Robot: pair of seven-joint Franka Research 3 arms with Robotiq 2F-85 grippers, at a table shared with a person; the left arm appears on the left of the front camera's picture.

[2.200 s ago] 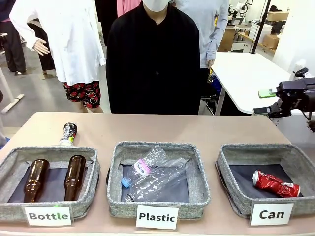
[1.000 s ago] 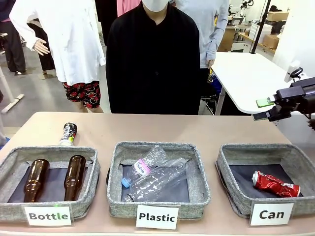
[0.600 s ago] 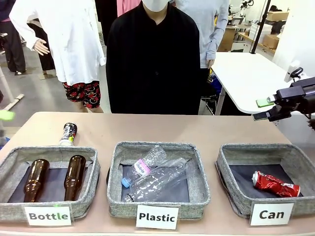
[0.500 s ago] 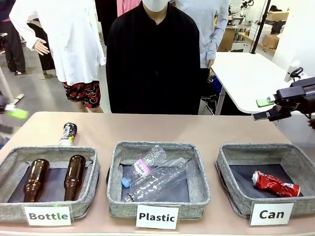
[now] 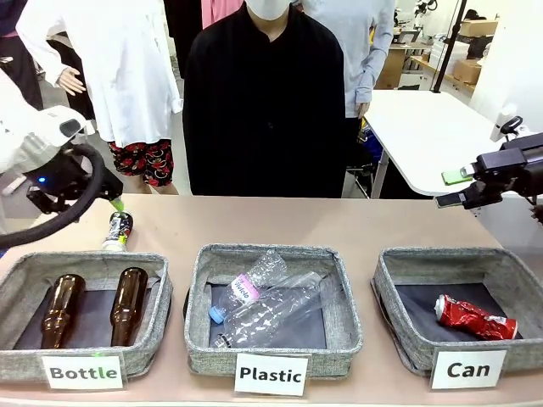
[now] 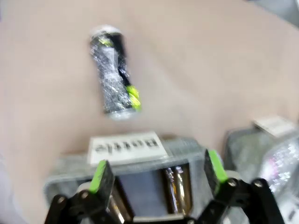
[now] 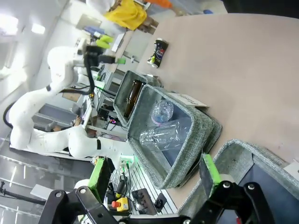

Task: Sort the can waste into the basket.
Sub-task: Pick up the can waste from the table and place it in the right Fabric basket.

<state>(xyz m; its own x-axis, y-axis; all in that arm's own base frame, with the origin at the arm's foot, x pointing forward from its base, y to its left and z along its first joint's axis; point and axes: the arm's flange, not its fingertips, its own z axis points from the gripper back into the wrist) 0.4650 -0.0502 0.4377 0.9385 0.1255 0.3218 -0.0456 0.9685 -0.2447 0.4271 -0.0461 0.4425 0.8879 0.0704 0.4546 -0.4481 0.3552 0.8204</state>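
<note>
We see the crushed red can (image 5: 475, 316) lying in the grey "Can" basket (image 5: 399, 335) lower right; the dark can (image 5: 118, 231) lies at left.

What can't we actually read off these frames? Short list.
- Dark can, front view: its near end sits behind the Bottle basket's far rim; print too small to read.
- Same can, left wrist view: motion blur smears the print.
- Left claw, front view: the arm's black cable covers part of it.
- Crushed red can, right wrist view: cut off by the frame edge.
- Can basket, front view: right wall cut off by the edge.
</note>
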